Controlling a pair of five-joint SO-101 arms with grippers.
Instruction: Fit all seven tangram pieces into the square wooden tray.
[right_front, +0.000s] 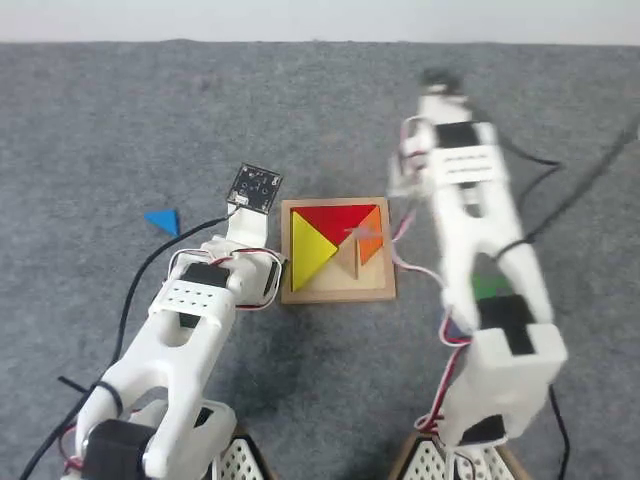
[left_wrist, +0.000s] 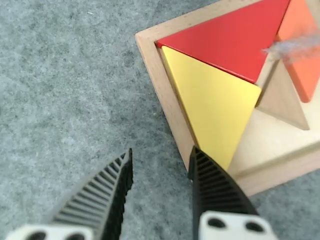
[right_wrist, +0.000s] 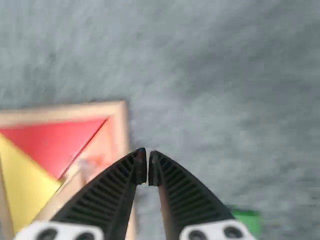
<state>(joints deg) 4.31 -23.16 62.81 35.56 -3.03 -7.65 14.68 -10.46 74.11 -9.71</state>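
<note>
I have my left tool (left_wrist: 161, 151) standing open and empty just beside the wooden tray (right_front: 337, 293), which holds the red triangle (right_front: 336, 217), yellow triangle (right_front: 307, 250) and orange piece (right_front: 372, 238). My right tool (right_wrist: 148, 156) is pinched closed on nothing, just beside the tray's rim. A blue triangle (right_front: 163, 220) lies well apart on the grey worktop (right_front: 100, 120).

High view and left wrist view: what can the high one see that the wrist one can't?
The high view adds a blue triangle on the grey mat and a green piece under the right arm. Both views show the left gripper, open, beside the wooden tray. Both share the tray, red triangle and yellow triangle.
</note>
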